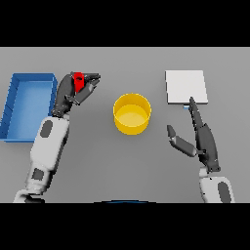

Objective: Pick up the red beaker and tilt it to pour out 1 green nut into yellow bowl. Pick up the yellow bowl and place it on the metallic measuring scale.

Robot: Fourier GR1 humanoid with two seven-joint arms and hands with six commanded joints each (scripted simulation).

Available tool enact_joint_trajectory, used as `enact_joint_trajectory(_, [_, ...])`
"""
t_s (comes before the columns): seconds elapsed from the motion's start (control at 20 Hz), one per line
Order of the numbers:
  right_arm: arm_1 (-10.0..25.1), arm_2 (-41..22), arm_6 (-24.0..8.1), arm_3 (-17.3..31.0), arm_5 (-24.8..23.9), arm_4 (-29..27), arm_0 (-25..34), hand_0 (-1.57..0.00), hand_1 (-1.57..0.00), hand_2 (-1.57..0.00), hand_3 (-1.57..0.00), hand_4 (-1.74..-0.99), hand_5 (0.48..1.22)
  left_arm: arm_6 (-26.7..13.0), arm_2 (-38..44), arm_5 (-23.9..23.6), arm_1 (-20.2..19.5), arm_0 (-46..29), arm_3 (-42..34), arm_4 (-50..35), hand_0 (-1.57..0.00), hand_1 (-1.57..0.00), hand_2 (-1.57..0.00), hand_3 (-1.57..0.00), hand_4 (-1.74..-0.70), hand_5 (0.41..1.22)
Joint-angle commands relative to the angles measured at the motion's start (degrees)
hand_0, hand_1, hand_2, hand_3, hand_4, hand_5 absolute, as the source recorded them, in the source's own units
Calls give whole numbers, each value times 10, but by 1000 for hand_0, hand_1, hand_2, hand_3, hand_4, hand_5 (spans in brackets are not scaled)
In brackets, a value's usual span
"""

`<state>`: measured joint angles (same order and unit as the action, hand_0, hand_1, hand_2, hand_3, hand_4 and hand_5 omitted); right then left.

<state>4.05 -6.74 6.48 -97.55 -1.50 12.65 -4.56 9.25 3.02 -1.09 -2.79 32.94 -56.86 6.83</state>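
Observation:
My left hand (73,92) has its fingers curled round the red beaker (78,82), left of the yellow bowl (132,114). The hand covers most of the beaker, so only its top part shows. No green nut is visible in the bowl or the beaker. The yellow bowl stands upright in the middle of the table. At the back right lies the metallic measuring scale (185,87), a flat pale square. My right hand (199,136) is open right of the bowl, with its straight fingertips reaching the scale's near edge and the thumb spread toward the bowl.
A blue open bin (27,105) sits at the left edge of the table, beside my left arm.

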Motion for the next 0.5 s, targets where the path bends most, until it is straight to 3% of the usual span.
enact_joint_trajectory(0.0, [2, 2, 4, 2, -2, 2, 3, 1, 1, 1, 1, -1219, 659, -4, -4, 2, -4, 2, -2, 6, -1556, -1557, -1558, -1553, -1724, 1133])
enact_joint_trajectory(0.2, [2, -1, 11, 2, -3, 7, -3, 1, 1, 1, 1, -1213, 662, -15, -23, 9, -23, 8, -10, 37, -1559, -1560, -1561, -1556, -1727, 1138])
enact_joint_trajectory(0.45, [4, -1, -2, -4, -3, 9, -7, 1, 1, 1, 1, -1190, 658, -67, -100, 28, -68, 38, -26, 138, -1567, -1567, -1568, -1566, -1737, 1120])
